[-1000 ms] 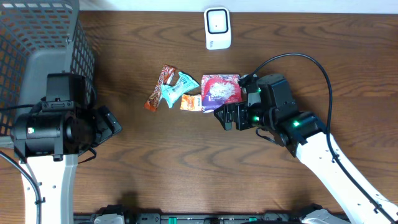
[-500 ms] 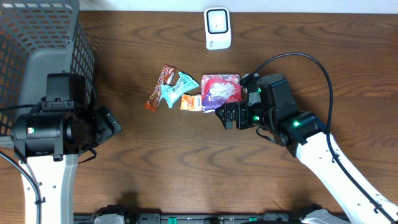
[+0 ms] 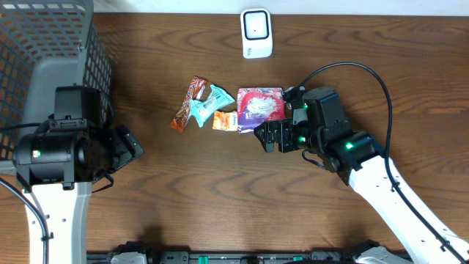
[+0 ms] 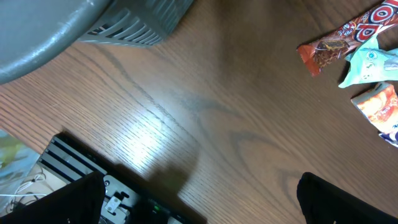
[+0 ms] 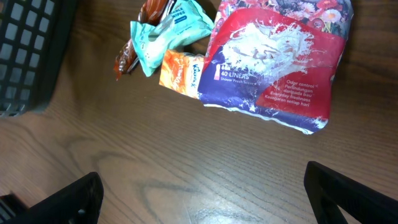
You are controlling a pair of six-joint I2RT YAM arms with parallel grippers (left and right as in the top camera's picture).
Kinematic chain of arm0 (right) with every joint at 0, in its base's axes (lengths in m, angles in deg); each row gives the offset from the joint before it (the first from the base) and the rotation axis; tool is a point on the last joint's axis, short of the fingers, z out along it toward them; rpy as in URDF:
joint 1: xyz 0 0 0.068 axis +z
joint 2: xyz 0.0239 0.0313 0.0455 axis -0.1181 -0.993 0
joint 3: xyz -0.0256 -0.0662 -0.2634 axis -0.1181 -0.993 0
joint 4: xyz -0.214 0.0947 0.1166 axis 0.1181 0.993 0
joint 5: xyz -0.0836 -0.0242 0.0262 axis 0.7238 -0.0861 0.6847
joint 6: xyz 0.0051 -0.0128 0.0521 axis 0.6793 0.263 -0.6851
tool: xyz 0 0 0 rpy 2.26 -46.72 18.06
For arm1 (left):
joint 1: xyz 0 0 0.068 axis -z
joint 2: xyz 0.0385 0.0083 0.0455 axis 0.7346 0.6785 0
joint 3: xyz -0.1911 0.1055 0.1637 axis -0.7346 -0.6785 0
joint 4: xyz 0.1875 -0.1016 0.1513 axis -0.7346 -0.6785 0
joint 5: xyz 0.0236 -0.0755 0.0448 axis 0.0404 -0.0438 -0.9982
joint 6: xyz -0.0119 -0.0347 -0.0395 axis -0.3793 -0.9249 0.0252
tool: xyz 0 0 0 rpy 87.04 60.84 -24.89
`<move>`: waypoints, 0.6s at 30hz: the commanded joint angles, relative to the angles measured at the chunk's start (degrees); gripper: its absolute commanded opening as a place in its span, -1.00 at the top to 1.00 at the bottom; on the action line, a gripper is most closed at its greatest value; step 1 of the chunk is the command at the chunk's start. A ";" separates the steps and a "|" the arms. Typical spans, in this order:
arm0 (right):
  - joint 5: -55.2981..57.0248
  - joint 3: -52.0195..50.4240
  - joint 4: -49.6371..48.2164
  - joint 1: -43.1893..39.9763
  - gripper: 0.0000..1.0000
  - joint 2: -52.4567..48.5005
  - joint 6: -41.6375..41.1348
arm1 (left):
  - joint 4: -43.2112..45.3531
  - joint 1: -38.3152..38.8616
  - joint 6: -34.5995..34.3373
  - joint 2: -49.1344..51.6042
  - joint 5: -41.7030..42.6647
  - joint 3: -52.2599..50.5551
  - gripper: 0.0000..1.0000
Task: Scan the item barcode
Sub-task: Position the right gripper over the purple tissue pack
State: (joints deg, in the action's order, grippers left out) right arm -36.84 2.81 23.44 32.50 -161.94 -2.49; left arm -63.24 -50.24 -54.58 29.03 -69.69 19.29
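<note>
The items lie in a cluster mid-table: a red and purple liner packet (image 3: 260, 105) (image 5: 273, 65), a teal wipes packet (image 3: 209, 104) (image 5: 174, 28), a small orange packet (image 3: 225, 121) (image 5: 180, 71) and a red-brown candy bar (image 3: 188, 103) (image 4: 345, 38). A white scanner (image 3: 256, 33) stands at the table's far edge. My right gripper (image 3: 265, 136) (image 5: 208, 199) hovers open just in front of the liner packet, holding nothing. My left gripper (image 3: 130, 144) (image 4: 202, 202) is open over bare wood, well left of the cluster.
A grey mesh basket (image 3: 44, 44) (image 4: 93, 25) fills the far left corner, and its corner shows in the right wrist view (image 5: 28, 56). A black rail (image 4: 74, 168) runs along the table's front edge under the left gripper.
The right gripper stayed almost still beside the liner packet. The left arm and the items have not moved.
</note>
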 commanded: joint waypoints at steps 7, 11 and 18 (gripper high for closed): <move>0.72 1.05 0.00 0.33 -0.98 -1.84 -0.22 | -0.22 -0.31 -0.68 -0.02 -0.90 -0.42 -0.96; 3.19 1.05 0.00 0.31 -0.98 -3.04 -0.26 | -0.22 -0.31 -0.68 -0.02 -0.90 -0.42 -0.96; 3.67 1.05 -2.75 0.33 -0.99 -6.51 -0.42 | -0.22 -0.31 -0.70 -0.02 -0.90 -0.42 -0.96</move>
State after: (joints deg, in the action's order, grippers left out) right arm -33.63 2.81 21.45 32.50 -167.16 -2.52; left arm -63.22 -50.24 -54.58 29.03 -69.69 19.29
